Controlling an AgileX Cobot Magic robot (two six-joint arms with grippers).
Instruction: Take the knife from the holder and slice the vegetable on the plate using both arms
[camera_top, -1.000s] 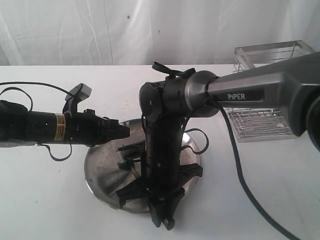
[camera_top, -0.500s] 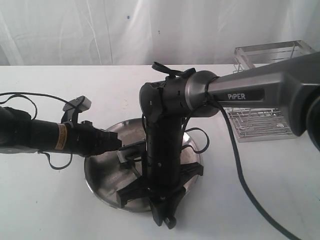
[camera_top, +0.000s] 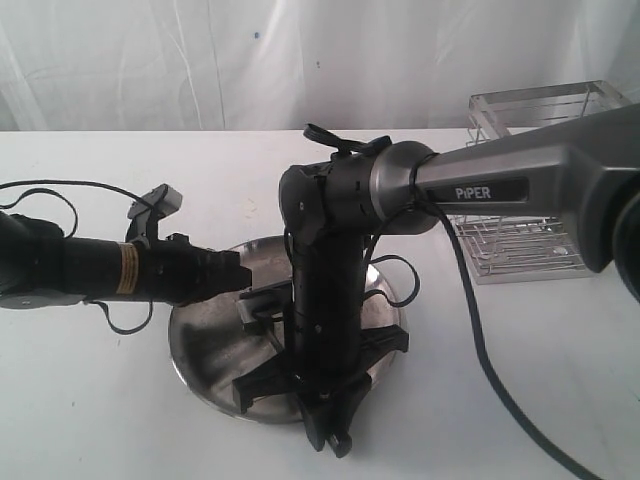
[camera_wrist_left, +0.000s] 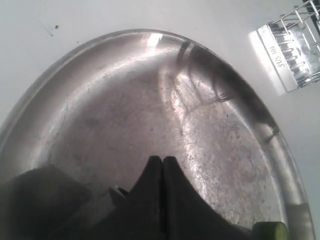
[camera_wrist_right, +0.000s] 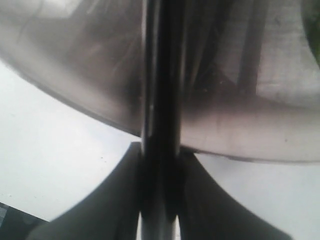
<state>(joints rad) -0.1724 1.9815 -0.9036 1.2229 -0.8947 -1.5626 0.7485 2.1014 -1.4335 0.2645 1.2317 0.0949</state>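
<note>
We see the right end effector clamped on the knife, blade toward 12 o'clock over the plate; left end effector pressed together, vegetable beside it at 4 o'clock.

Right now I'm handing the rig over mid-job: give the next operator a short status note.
Left pincer: shut and empty, low over the plate.
Right pincer: shut on the knife, which runs out over the plate's rim.
Holder: on the table behind the right arm, away from the plate.
Vegetable: only a green sliver shows at the edge of the left wrist view; its state is unclear.
Done: knife is out of the holder and in hand.
Left: steady the vegetable with the left pincer and slice; how many cuts exist cannot be told.
</note>
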